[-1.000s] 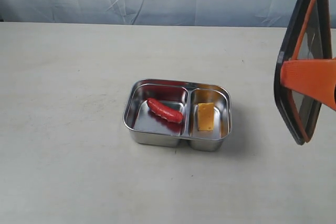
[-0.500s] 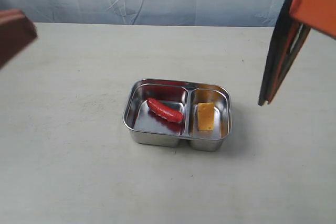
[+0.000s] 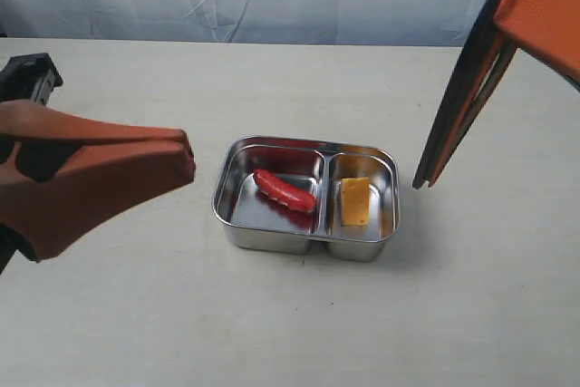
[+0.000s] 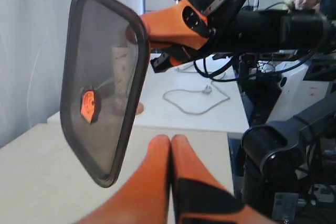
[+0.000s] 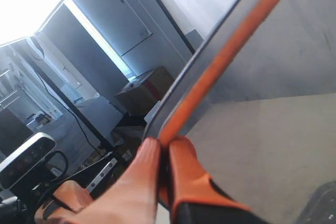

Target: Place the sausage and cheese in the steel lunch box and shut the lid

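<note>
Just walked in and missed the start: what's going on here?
The right gripper holds a dark smoky translucent lid by its edge, steeply tilted in the air right of the shiny two-compartment steel lunch box. The glossy red toy sausage lies in its left compartment, the yellow-orange cheese wedge in the right. The left gripper, jaws shut and empty, hovers left of the box. The lid is not yet on.

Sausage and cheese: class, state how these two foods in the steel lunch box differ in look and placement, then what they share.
Colour: the sausage is glossy red, the cheese yellow-orange. Shape: the sausage is long and rounded, the cheese shorter and blocky. Place: the sausage lies diagonally in the wider left compartment, the cheese in the narrower right one. Both rest inside the steel lunch box, uncovered.
</note>
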Robot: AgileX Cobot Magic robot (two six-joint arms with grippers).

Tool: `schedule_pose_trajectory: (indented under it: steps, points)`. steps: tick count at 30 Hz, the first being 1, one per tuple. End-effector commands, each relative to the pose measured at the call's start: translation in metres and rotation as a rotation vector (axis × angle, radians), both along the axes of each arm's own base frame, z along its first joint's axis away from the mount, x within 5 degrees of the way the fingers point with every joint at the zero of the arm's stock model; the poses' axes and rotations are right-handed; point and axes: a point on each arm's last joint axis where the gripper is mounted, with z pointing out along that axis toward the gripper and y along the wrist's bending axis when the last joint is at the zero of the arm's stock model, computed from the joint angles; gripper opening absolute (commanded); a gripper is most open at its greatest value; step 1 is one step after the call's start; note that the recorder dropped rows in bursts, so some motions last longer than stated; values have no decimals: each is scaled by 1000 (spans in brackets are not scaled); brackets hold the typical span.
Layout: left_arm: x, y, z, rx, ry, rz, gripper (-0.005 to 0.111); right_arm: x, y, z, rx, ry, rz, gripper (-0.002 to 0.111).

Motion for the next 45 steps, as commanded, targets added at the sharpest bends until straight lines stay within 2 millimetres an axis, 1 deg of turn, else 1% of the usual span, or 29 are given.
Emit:
schedule_pose_trajectory:
  steps: [1,4,6,9,11,13,15,18,20,21,22,24,27,30,33,36,39,42,45]
  points:
    - [4,-4,0,-26,15,-20,0,-2,0,1,9,-13,14,-1]
    - [11,-7,-8,-3,47,-25,0,-3,0,1,19,5,18,-1]
    - [17,-9,-13,9,40,-17,0,-1,1,0,22,24,20,-1]
    - [25,-13,-20,28,69,-8,0,5,3,-3,24,71,20,-1]
    - [32,-17,-30,100,96,56,1,11,5,-4,19,99,16,-1]
    - [32,-26,-38,166,65,61,6,17,8,-4,15,120,11,-1]
    - [30,-37,-42,193,15,48,15,25,11,-3,7,139,1,-1]
    - [31,-53,-39,218,-21,73,33,37,16,-1,-3,160,1,-1]
    - [34,-64,-37,243,-77,103,40,43,20,-1,-9,176,17,-1]
    - [35,-70,-35,256,-103,117,41,45,22,0,-11,182,31,-1]
    - [38,-75,-34,269,-117,139,41,47,24,-1,-14,191,41,-1]
    - [45,-88,-32,291,-75,214,41,50,26,-2,-17,200,53,-1]
    - [47,-106,-35,331,-172,198,41,51,26,-3,-19,203,44,-1]
    - [56,-119,-42,376,-111,238,41,51,26,-3,-19,203,44,-1]
    - [61,-127,-46,376,-101,240,41,51,26,-3,-18,203,47,-1]
    - [67,-129,-44,347,-42,276,41,51,26,-3,-19,203,44,-1]
    - [70,-130,-39,324,-56,301,41,51,26,-3,-19,203,44,-1]
    - [74,-132,-34,307,-26,327,40,51,26,-3,-19,203,44,-1]
    - [78,-140,-32,299,-31,324,40,51,26,-3,-19,203,46,-1]
